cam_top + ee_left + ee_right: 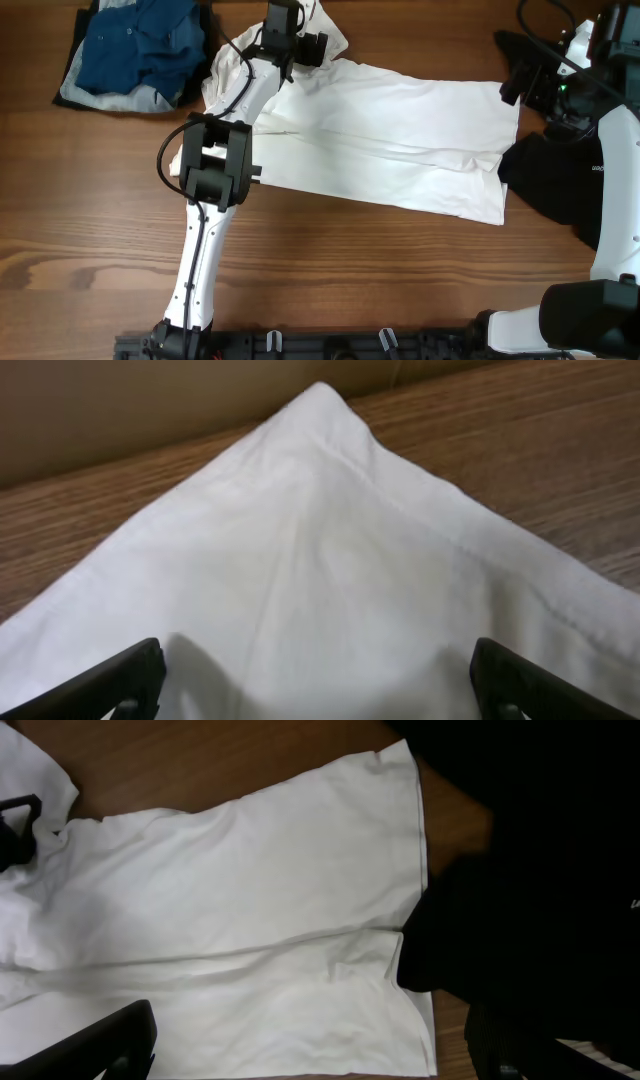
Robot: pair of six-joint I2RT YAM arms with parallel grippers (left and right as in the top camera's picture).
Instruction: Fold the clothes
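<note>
T-shirt (400,140) lies spread, lightly creased, across the worktop (350,270). The left arm (205,250) stretches over its left side to the far sleeve, left claw (320,700) wide open above the cloth, gripping nothing. The right claw (315,1055) hovers off its right hem, equally open and empty.

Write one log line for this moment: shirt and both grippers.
T-shirt: spread on table, creased | left gripper: open over a corner | right gripper: open, above the other end, empty
</note>
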